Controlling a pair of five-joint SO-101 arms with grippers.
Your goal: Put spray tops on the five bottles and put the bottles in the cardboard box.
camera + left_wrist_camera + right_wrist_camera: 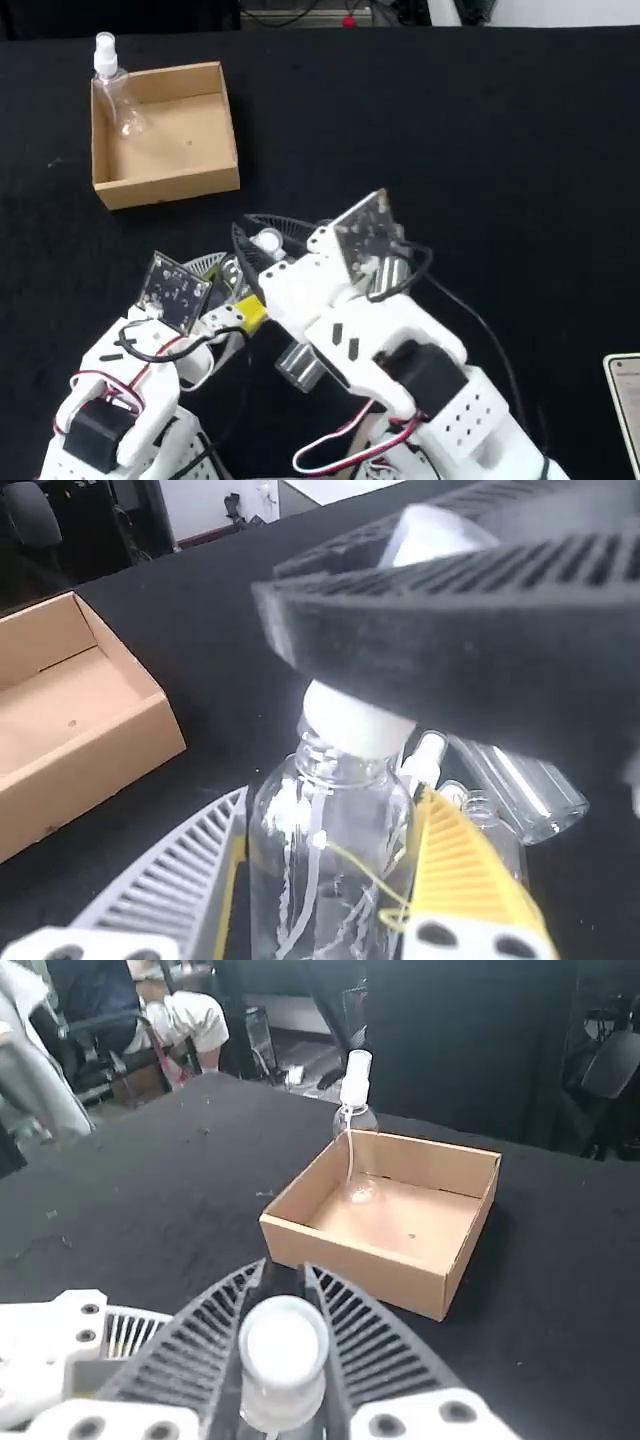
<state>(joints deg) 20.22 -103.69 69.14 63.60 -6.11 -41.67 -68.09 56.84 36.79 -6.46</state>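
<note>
One finished bottle (108, 75) in the cardboard box (165, 185), leaning in the far corner, spray head above the rim. Four left by task count.

Left hand (335, 815) clamped on next bottle (320, 890), grey and yellow fingers (185, 870) either side of the body below the shoulder. Held near the arms' bases, well apart from the box; can't tell if lifted off the bench (450, 120). Right hand (285, 1272) pinching spray top (283, 1345) by its white collar, closed right down onto it, parked at the bottle's neck. Thin dip tube (345, 855) visible inside the bottle. Can't tell whether seated on the threads or just resting.

Handling, best guess: clear, thin-walled, empty, so very light and slick. Likely to flex under a hard squeeze and to spin in the grip while twisting the top. Hold the body mid-height, firm but not crushing. Take the top by the collar, never the nozzle. Keep both axes lined up to dodge cross-threading.

Spare bottles (515, 790) lying on their sides just beside the held one. Bound to roll if nudged.
</note>
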